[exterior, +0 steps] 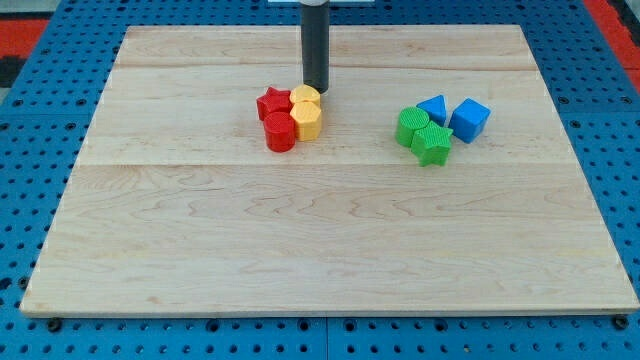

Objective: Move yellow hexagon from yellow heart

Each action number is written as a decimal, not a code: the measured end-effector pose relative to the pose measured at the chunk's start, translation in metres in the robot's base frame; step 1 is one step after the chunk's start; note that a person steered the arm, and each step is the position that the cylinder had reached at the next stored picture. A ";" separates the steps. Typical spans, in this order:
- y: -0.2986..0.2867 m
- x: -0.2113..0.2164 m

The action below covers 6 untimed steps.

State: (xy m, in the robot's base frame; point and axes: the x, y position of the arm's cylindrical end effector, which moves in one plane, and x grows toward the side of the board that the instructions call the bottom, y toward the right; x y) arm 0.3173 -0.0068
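The arm ends in a straight dark rod with no hand on it, so nothing can spread, press together or pinch. My tip (316, 90) stands on the wooden tabletop (320, 240), touching or just beside the yellow heart (305, 97) on that block's upper right edge. Just below the tip, toward the view's bottom, the yellow hexagon (309, 122) sits touching the heart. To the tip's left lie the red star (271, 103) and, below it, the red cylinder (280, 132), both packed against the yellow pair. Well apart to the tip's right is a second cluster: a green cylinder (411, 126), a green star (433, 144), a blue triangle (433, 108) and a blue cube (469, 119).
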 end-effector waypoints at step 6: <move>-0.023 0.030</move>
